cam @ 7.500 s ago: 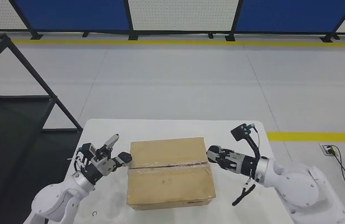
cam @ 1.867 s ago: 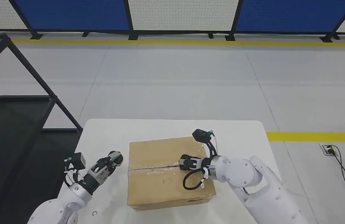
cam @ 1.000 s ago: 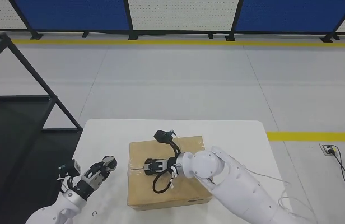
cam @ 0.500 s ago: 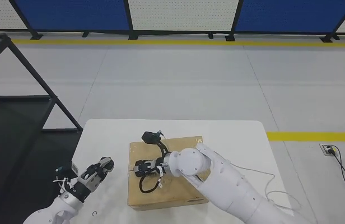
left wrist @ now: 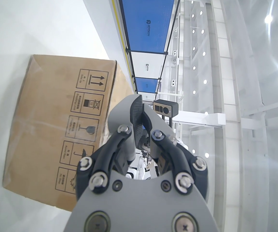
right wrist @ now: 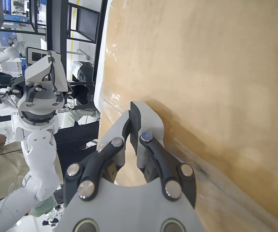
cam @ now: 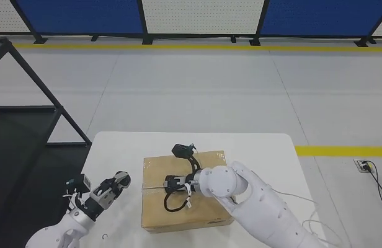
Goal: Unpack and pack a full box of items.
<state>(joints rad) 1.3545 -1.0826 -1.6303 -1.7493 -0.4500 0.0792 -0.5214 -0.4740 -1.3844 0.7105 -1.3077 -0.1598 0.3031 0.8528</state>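
Brown cardboard box (cam: 155,208), taped shut, on the white surface (cam: 116,149); right pincer (cam: 168,184) together over its seam, left pincer (cam: 122,179) together alongside.

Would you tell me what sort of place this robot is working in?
Probably a fenced test cell in a large industrial hall: blue and white partition panels stand behind, a yellow line marks the floor, and a high ceiling carries rows of lights.

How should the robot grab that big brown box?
The box is probably best held by its two short end walls, left gripper and right gripper pressing in from opposite sides. It is wide, flat-topped and taped shut along the seam, so its top offers fingers no edge to pinch.
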